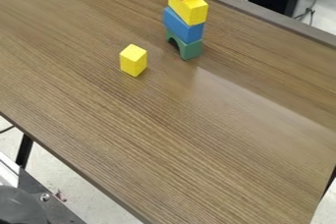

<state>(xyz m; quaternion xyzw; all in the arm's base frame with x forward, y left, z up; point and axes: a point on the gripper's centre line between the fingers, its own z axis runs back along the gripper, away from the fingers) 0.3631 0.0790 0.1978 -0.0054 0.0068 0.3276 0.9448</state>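
A yellow block [133,61] stands near a stack [183,25] (I cannot tell the tool's place, opening or hold).

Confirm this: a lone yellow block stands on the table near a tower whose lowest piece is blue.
No, the lowest piece of the tower is a green arch, not blue, as the camera view shows. The lone yellow block does stand on the table near the tower.

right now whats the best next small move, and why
Probably approach the yellow cube from the side away from the tower of stacked coloured blocks: it stands alone on the wood-grain table, while the tower rises close by.
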